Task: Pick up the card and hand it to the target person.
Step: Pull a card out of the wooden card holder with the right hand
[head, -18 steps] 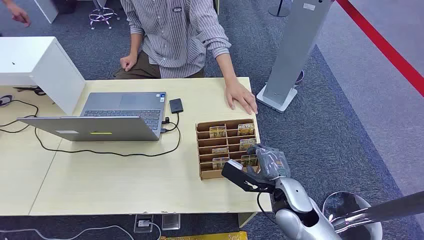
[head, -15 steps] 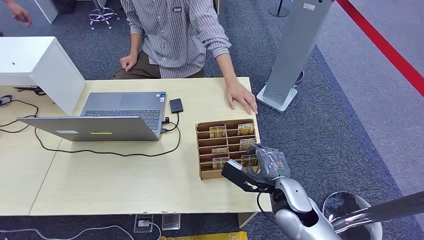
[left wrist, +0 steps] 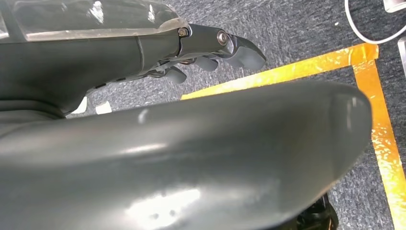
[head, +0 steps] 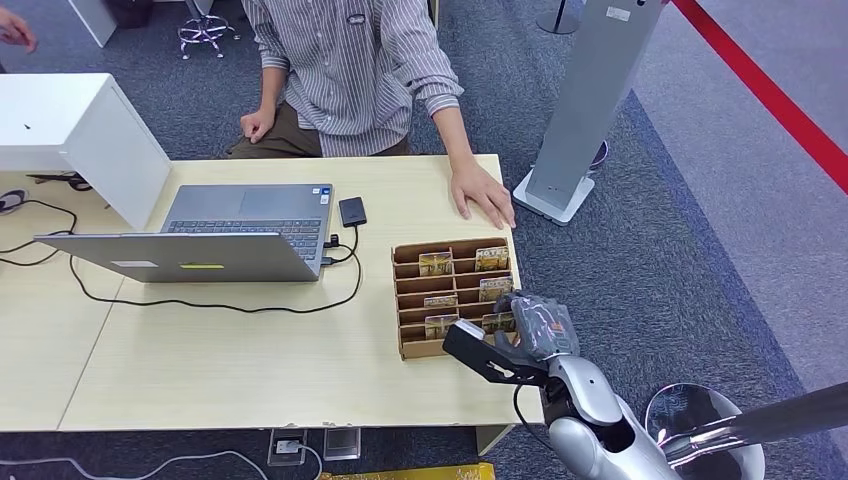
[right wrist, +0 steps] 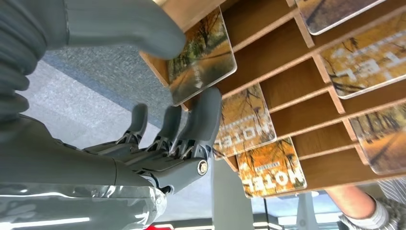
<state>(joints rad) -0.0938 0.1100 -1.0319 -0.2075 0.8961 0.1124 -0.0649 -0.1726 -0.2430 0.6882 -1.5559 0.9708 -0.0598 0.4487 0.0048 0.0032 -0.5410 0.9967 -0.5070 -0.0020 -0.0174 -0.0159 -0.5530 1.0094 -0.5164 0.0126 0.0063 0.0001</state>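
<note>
A brown slotted card holder (head: 396,300) stands on the desk and holds several yellow hotel cards. My right hand (head: 535,325) is at its near right corner. In the right wrist view, the thick thumb (right wrist: 119,21) and a dark finger (right wrist: 203,115) are closing on one card (right wrist: 203,60) at the holder's outer wall (right wrist: 287,62). Further cards (right wrist: 244,120) lean in the neighbouring slots. The person (head: 350,60) in a striped shirt sits across the desk with one hand (head: 485,195) flat on the tabletop near the holder. My left hand (left wrist: 220,45) hangs over the carpet, its fingers loose and holding nothing.
An open laptop (head: 240,225) with a cable and a small black device (head: 351,211) lies left of the holder. A white box (head: 70,130) stands at the desk's far left. A grey stand (head: 590,100) rises right of the desk, and a red floor line (head: 770,90) runs beyond it.
My right hand has stayed in place at the holder. The seated person has not moved.
</note>
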